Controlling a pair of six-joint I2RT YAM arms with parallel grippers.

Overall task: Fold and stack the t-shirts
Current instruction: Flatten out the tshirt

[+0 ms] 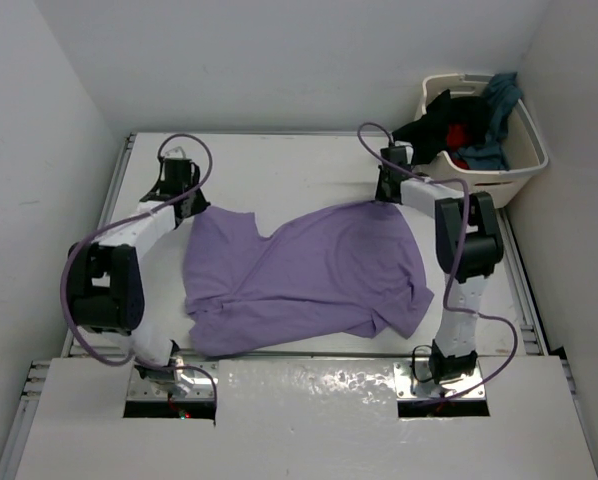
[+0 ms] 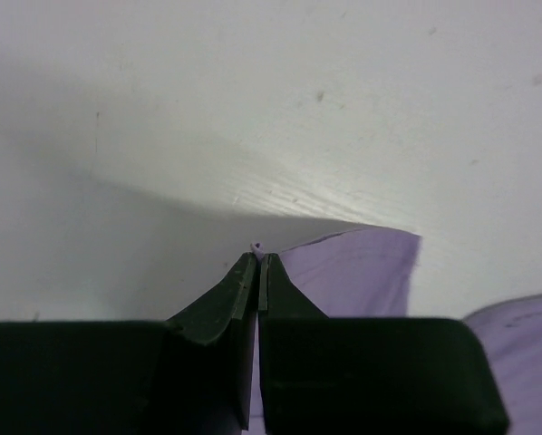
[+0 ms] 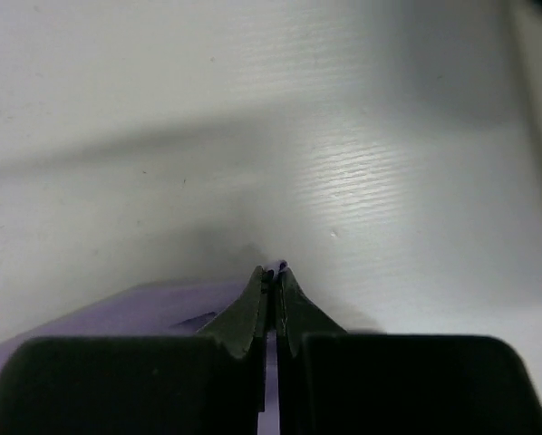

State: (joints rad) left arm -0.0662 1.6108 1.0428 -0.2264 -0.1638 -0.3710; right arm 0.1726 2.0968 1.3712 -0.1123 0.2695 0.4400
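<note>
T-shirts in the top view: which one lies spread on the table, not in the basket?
The lavender purple t-shirt: it alone lies on the table; the black t-shirt, red t-shirt and teal t-shirt sit bunched in the cream basket.

The white table (image 1: 309, 165) carries 1 lavender t-shirt (image 1: 309, 275) spread, rumpled, across its middle

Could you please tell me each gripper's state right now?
Left gripper: closed, pinching the lavender t-shirt.
Right gripper: closed, pinching the lavender t-shirt too.
</note>
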